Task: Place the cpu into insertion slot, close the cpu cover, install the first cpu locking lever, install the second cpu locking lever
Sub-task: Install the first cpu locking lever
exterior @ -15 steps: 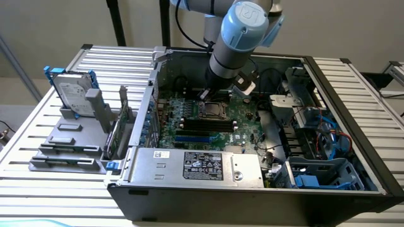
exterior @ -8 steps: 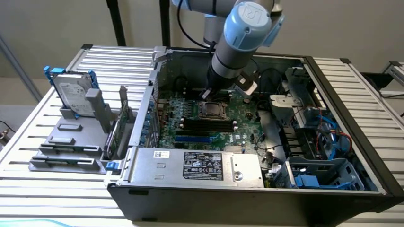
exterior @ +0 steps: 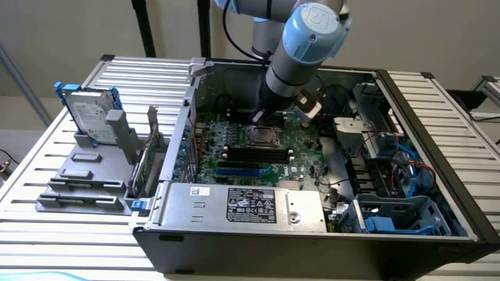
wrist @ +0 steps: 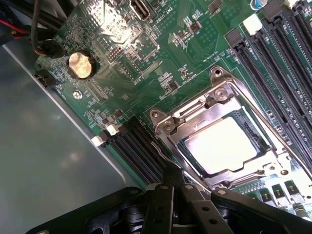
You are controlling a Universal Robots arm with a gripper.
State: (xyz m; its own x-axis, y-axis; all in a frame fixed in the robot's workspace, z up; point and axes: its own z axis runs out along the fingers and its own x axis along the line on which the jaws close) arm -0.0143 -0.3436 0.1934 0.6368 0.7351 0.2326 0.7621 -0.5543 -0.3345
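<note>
One arm works inside your open computer case (exterior: 437, 193). Its gripper (wrist: 171, 183) is pinched fully shut and holds nothing. The cpu (wrist: 222, 144) already lies flat in the insertion slot (wrist: 229, 141) on the green motherboard (wrist: 122, 83), with the cpu cover (wrist: 195, 109) down around it. You see the fingertips just beside the socket's corner, nearest the frame's edge.
</note>
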